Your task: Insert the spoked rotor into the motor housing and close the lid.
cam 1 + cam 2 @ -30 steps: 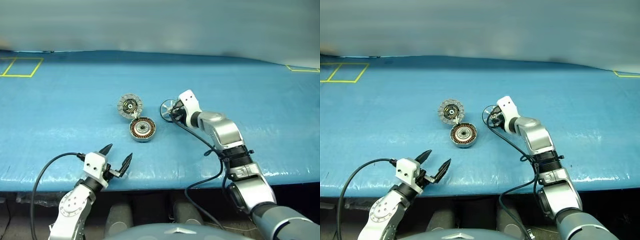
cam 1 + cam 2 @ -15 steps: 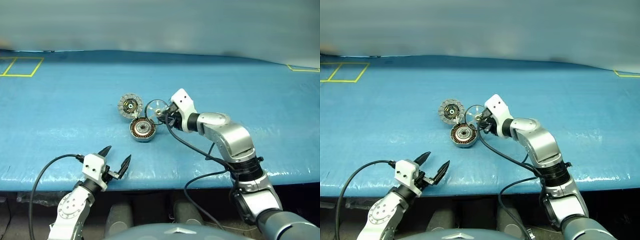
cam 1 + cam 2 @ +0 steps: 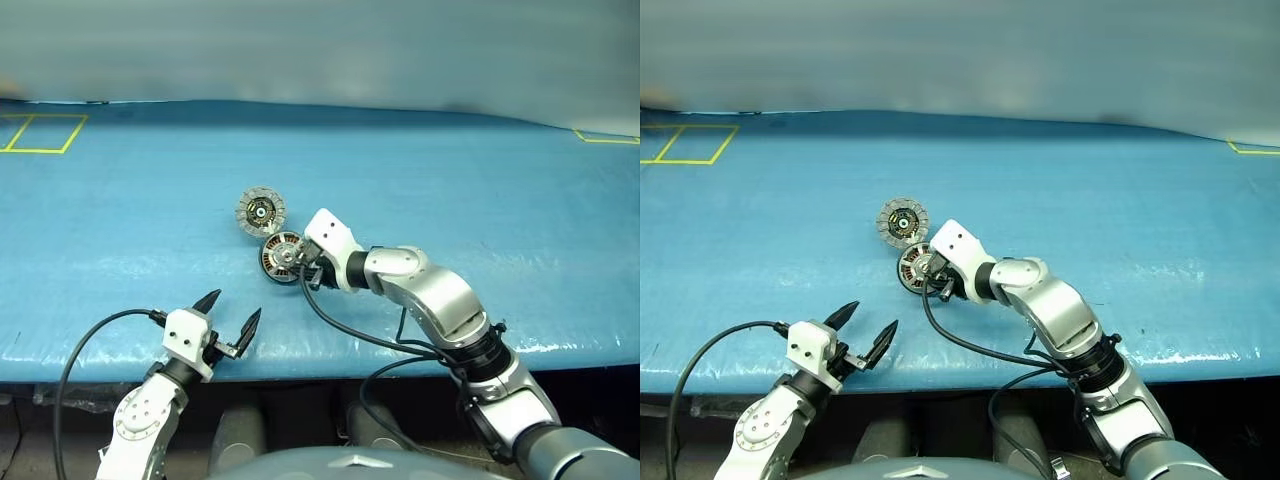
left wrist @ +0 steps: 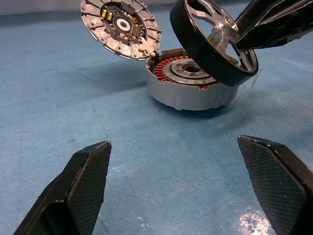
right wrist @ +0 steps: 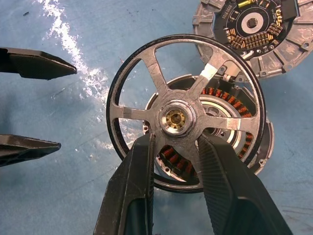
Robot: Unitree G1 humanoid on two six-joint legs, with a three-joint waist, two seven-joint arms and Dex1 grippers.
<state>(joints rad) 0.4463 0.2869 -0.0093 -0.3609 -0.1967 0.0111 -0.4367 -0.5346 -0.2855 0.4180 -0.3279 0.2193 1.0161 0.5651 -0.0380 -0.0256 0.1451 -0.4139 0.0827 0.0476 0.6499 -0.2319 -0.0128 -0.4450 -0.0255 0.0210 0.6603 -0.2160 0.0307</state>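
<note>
Blue-covered table (image 3: pixel 480 170), glossy, faintly wrinkled; yellow tape squares (image 3: pixel 40 133) at far corners; plain pale grey wall (image 3: pixel 320 50) behind

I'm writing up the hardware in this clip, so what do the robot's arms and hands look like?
Both arms are silvery grey metal with black joint rings, and each ends in a white block at the wrist. A loose black cable loops from each wrist back toward the body. The left hand and the right hand each have two black tapered fingers with finely textured pads.
</note>
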